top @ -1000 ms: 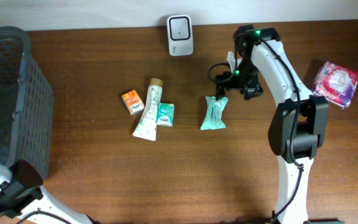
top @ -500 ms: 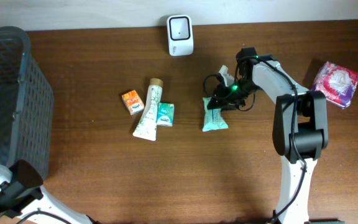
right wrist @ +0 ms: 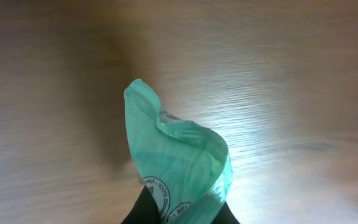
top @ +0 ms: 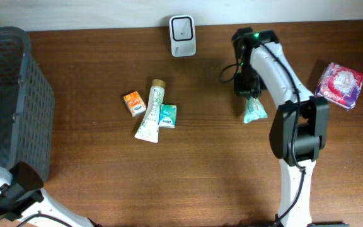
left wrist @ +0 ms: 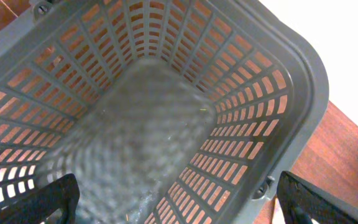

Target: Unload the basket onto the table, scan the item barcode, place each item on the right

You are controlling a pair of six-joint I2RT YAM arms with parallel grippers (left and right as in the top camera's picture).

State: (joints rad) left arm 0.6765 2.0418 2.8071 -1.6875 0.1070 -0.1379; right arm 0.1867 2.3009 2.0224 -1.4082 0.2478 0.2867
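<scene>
Near left: left jaws spread wide w/ nothing in them, hanging over the grey basket (left wrist: pixel 309 81). They're parked out of the way, prob. the drop-off side.

Mid worktop (top: pixel 188 170): orange box (top: pixel 133 103), white tube (top: pixel 151 118) & small teal box (top: pixel 167 115) lie bunched together, next in the queue I'd say.

Right of them, right jaws are clenched on the teal packet (right wrist: pixel 179 155), pinching one end so the rest hangs free, which leaves its printed faces open for reading. Packet looks lifted off the wood, right of centre.

Pink pack (top: pixel 340 84) sits far right, apart.

Far edge: white scanner (top: pixel 183 27), well left of the packet. Can't see a barcode, so it prob. needs carrying over & turning.
</scene>
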